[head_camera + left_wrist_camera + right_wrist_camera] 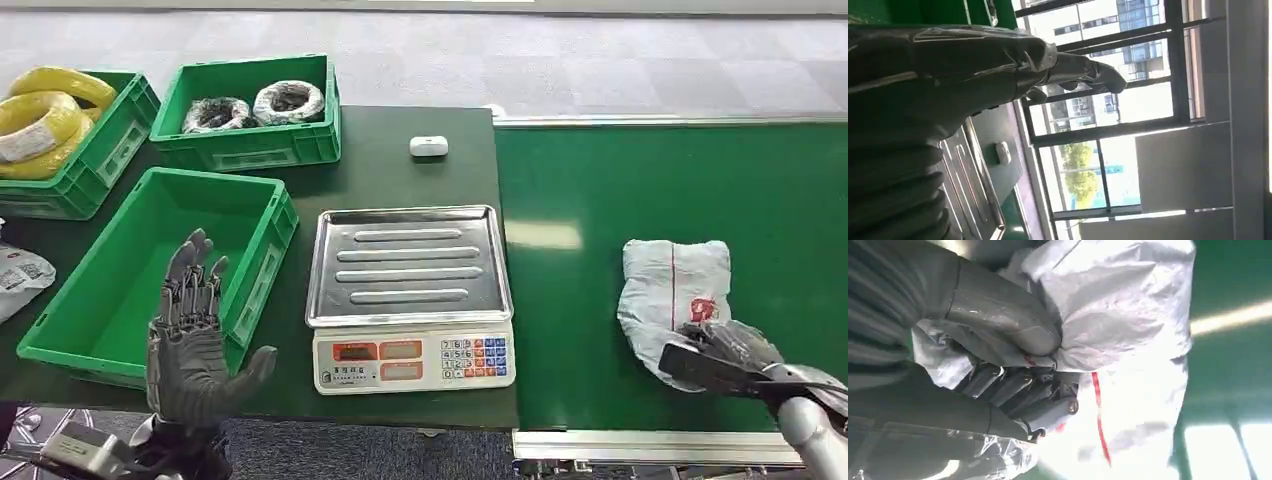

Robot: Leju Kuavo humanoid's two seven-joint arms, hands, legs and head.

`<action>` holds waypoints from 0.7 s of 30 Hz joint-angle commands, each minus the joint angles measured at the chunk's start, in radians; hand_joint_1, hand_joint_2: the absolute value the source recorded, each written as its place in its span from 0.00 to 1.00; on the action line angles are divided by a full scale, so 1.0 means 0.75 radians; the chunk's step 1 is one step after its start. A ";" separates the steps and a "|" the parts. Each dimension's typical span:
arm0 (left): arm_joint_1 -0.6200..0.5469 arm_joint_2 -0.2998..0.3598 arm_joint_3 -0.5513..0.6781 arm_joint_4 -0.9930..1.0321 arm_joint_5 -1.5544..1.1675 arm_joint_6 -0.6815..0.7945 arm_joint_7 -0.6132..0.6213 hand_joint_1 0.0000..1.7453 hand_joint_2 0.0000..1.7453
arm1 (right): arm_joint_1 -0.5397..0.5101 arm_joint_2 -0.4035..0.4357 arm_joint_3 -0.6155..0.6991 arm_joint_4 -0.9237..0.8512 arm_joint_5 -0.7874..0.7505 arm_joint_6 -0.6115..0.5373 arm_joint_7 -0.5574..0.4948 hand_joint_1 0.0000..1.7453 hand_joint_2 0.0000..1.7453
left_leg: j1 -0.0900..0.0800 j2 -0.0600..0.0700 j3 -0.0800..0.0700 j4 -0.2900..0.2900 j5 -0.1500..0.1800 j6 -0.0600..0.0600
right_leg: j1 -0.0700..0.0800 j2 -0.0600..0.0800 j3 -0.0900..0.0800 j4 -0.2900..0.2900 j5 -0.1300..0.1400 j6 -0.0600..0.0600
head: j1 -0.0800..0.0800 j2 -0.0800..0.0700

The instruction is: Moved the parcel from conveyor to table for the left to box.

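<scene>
A grey-white plastic parcel [672, 290] with a red stripe and red mark lies on the green conveyor belt [620, 190] at the right. My right hand [725, 352] grips its near end; in the right wrist view the thumb and fingers [1020, 390] pinch a fold of the parcel [1118, 315]. My left hand [195, 335] is raised with fingers spread, holding nothing, over the near corner of an empty green box [110, 300] on the dark table [400, 170]. In the left wrist view, my left hand [973, 65] points up toward windows.
A steel-topped scale [408, 265] with a keypad stands between the box and the belt. At the back are a green bin with dark cable coils [250, 110], a bin with yellow coils [50, 120], and a small white device [429, 146]. Another parcel [18, 280] lies at far left.
</scene>
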 commanded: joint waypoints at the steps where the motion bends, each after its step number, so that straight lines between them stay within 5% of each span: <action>1: 0.046 0.019 0.001 -0.020 -0.001 0.016 0.001 0.00 1.00 | -0.517 0.115 0.149 0.324 0.097 -0.112 0.040 1.00 1.00 | -0.002 0.012 0.002 0.000 -0.001 0.000 | -0.002 0.011 -0.002 0.001 0.002 -0.001 | -0.001 0.000; 8: 0.015 -0.017 -0.035 0.038 0.009 -0.025 0.001 0.00 1.00 | -0.758 0.298 0.220 0.327 0.141 -0.193 0.025 1.00 1.00 | -0.002 0.009 0.001 -0.001 -0.001 0.000 | -0.002 0.009 -0.001 0.001 0.001 -0.001 | 0.001 0.000; 21: -0.175 -0.136 -0.065 0.205 -0.019 -0.172 0.001 0.00 1.00 | -0.964 1.028 0.483 0.404 0.173 -0.234 0.103 1.00 1.00 | 0.000 0.019 0.004 -0.001 0.001 -0.003 | 0.000 0.019 -0.006 0.007 0.003 -0.004 | 0.000 0.000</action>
